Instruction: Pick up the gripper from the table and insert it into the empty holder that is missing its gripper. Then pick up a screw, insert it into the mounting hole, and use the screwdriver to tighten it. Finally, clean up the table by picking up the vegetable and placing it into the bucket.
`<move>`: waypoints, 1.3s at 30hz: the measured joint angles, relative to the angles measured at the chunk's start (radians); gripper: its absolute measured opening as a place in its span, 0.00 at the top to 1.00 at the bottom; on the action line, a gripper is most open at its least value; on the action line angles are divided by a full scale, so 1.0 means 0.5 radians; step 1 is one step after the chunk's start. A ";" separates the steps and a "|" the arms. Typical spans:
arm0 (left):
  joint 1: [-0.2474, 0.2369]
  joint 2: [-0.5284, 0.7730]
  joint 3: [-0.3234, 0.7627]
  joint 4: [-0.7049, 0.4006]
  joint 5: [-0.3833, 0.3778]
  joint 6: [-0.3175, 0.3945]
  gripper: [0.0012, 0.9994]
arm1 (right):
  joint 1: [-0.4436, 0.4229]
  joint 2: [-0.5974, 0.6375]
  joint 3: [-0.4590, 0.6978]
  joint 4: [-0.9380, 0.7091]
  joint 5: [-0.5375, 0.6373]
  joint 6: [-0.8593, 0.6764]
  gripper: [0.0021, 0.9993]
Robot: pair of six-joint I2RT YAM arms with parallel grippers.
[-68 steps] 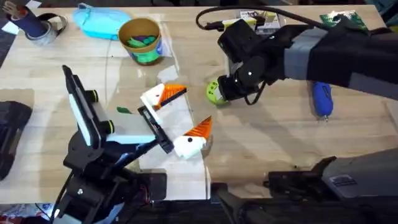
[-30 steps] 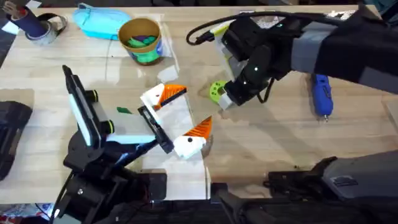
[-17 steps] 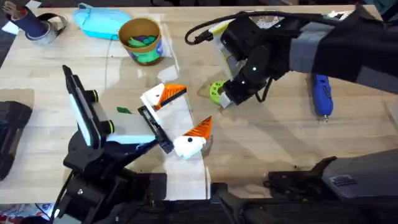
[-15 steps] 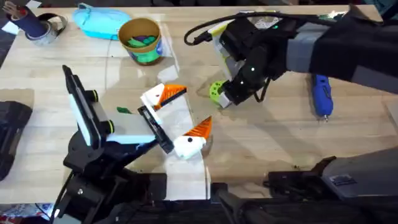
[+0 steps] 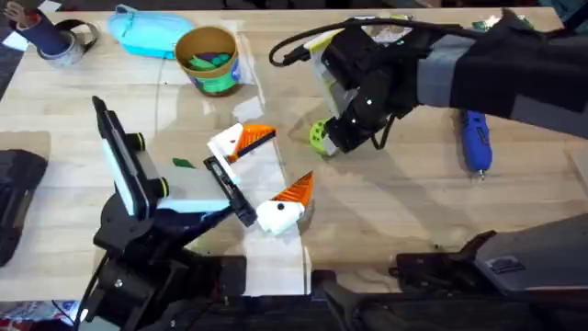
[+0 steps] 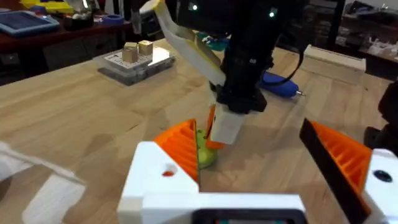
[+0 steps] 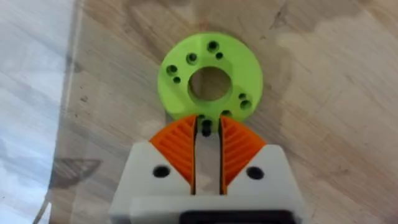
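Note:
A lime-green disc (image 7: 210, 78) with a centre hole and several small holes lies flat on the wood. My right gripper (image 7: 205, 121) stands at its rim, its orange pads slightly open at an edge hole. From overhead the right gripper (image 5: 333, 142) sits just right of the disc (image 5: 317, 136). My left gripper (image 5: 266, 175) is held open above a clear sheet nearby, nothing between its fingers; its wrist view faces the disc (image 6: 205, 154). The blue screwdriver (image 5: 476, 145) lies at the right. The bucket (image 5: 209, 60) stands at the back left with green pieces inside.
A light-blue scoop (image 5: 147, 32) and a tape roll (image 5: 62, 41) sit at the back left. A small green piece (image 5: 184, 163) lies on the table left of my left gripper. A clear parts box (image 6: 137, 59) stands behind the right arm.
The right arm has turned its gripper a little, staying at the disc's right rim. The left arm and the disc have stayed put.

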 joint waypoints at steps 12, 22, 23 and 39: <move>0.000 0.000 0.000 -0.001 0.001 0.001 0.01 | 0.000 0.000 0.000 -0.022 0.000 -0.001 0.79; 0.000 0.000 0.000 -0.001 0.001 0.000 0.01 | 0.000 0.009 0.000 -0.015 0.000 -0.001 0.77; 0.000 0.000 0.000 -0.001 0.001 0.001 0.01 | -0.001 0.017 0.001 -0.014 0.000 -0.001 0.77; 0.000 0.000 0.000 0.000 0.000 0.001 0.01 | 0.001 0.062 0.042 -0.019 0.028 -0.001 1.00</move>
